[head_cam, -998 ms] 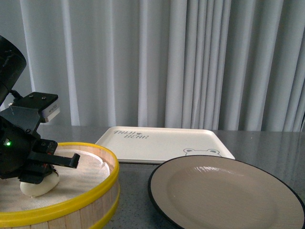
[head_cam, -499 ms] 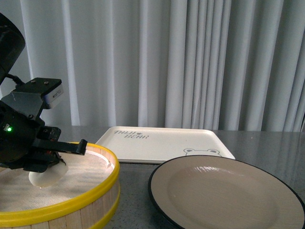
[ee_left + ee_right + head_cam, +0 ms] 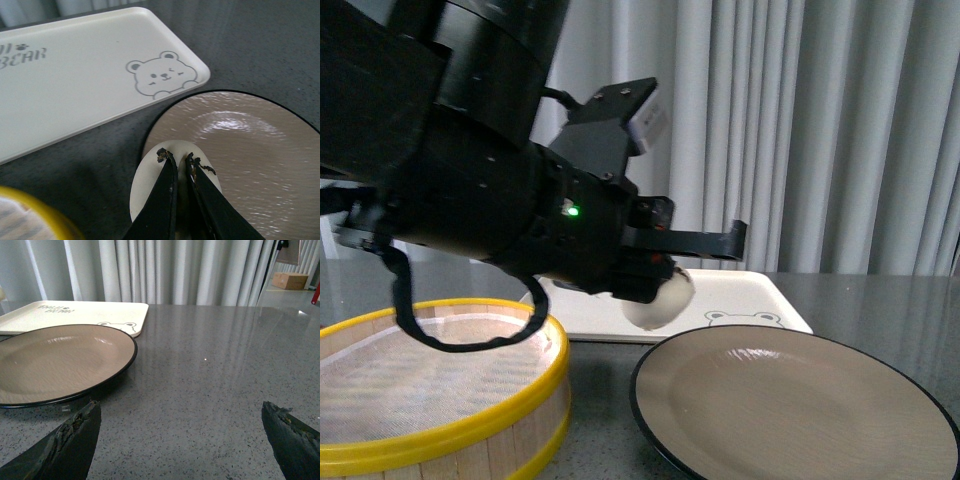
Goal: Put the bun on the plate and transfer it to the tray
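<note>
While the left gripper (image 3: 177, 156) pinches the bun (image 3: 658, 300) above the plate (image 3: 790, 405), at its 10 o'clock rim, carrying is in hand; next it must reach the centre, lower, release. The right gripper (image 3: 180, 407) stands wide open, empty.

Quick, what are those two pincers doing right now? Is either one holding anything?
Left pincer: closed, holding the bun.
Right pincer: open, holding nothing.

The tray (image 3: 80, 105) carries grey printed lettering (image 3: 27, 54) at the end far from its bear-face drawing (image 3: 161, 77); the lower line reads "BEAR". The line above is cropped, perhaps ending in a paw mark.
</note>
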Controlling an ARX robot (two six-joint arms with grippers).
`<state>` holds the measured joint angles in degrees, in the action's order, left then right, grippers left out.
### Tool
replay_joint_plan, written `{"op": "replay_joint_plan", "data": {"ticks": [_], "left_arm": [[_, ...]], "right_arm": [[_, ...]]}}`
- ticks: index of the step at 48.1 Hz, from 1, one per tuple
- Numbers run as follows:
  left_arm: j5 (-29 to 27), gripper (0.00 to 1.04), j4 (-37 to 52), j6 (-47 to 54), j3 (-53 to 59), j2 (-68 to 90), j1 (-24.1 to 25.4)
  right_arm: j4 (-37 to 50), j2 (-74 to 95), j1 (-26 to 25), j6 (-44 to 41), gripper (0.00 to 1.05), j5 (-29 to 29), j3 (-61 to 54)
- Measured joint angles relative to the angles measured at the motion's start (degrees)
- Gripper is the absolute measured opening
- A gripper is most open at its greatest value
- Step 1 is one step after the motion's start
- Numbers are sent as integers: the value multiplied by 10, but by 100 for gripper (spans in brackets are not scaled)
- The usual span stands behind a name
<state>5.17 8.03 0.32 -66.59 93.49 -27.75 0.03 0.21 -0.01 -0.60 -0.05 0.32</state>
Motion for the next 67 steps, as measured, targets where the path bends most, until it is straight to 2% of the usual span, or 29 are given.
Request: {"op": "replay_joint_plan", "data": {"ticks": [13,20,50,67], "left_arm": [[19,4,-26,13,-52,72,-76],[7,4,-39,24,-62,87,-95],[-55,4,-84,7,-97,143,-122],[-43,56,-76,3,-95,141,-125]], "right_arm": [[0,0,0,0,96,0,0],[0,0,0,0,96,0,0],[0,0,0,0,96,0,0],[0,0,0,0,96,0,0]]}}
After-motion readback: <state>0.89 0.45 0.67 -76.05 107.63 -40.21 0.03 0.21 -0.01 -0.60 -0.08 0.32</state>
